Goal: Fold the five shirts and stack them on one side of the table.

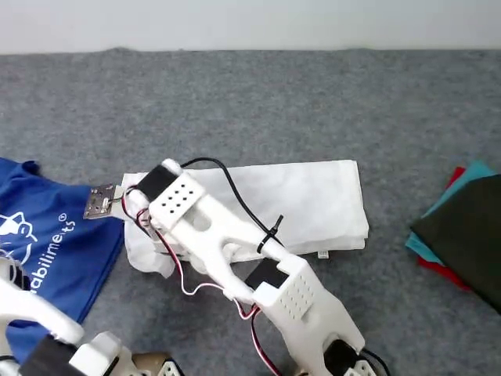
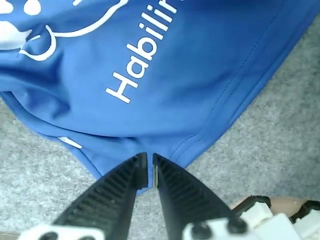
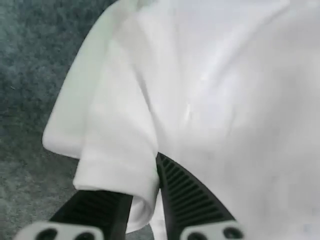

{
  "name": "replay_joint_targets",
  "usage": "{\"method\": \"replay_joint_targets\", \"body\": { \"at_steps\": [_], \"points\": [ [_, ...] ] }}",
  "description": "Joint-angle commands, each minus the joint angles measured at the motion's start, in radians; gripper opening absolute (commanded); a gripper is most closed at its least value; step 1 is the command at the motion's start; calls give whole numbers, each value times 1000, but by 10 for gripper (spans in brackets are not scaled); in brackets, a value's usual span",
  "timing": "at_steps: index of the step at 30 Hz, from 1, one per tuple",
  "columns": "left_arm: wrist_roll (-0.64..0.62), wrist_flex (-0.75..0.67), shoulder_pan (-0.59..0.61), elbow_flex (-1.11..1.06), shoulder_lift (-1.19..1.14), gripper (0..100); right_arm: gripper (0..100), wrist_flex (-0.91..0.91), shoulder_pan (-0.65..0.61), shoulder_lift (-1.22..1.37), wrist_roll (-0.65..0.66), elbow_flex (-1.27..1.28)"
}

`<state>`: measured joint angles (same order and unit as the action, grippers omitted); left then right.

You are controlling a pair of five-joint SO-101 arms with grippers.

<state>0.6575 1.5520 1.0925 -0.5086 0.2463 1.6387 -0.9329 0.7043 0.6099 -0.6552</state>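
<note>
A white shirt [image 1: 301, 205] lies folded into a long band across the middle of the grey table. My right gripper [image 1: 135, 207] is at its left end, shut on a rolled fold of the white shirt [image 3: 125, 150]; in the right wrist view the gripper [image 3: 146, 186] has cloth bunched between its fingers. A blue shirt [image 1: 47, 235] with white print lies spread at the left edge. In the left wrist view my left gripper [image 2: 149, 158] is shut above the hem corner of the blue shirt [image 2: 165, 75].
A pile of folded shirts [image 1: 462, 227], dark on top with teal and red edges below, sits at the right edge. The right arm [image 1: 258, 266] crosses the front of the table. Bare grey felt [image 1: 250, 102] stretches behind the white shirt.
</note>
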Motion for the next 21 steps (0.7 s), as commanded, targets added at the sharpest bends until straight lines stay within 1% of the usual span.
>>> {"method": "replay_joint_targets", "body": {
  "at_steps": [1,8,14,16,21],
  "points": [
    [9,-5,-2,31,2,36,12,-18,25,-67,21,-51],
    [9,-5,-2,28,2,36,27,-18,62,-79,21,-52],
    [9,-5,-2,28,2,36,33,-31,85,-67,15,-120],
    [9,-5,-2,27,2,36,69,-61,101,-65,15,-120],
    [9,-5,-2,27,2,36,202,-124,151,7,14,-123]
  ]
}}
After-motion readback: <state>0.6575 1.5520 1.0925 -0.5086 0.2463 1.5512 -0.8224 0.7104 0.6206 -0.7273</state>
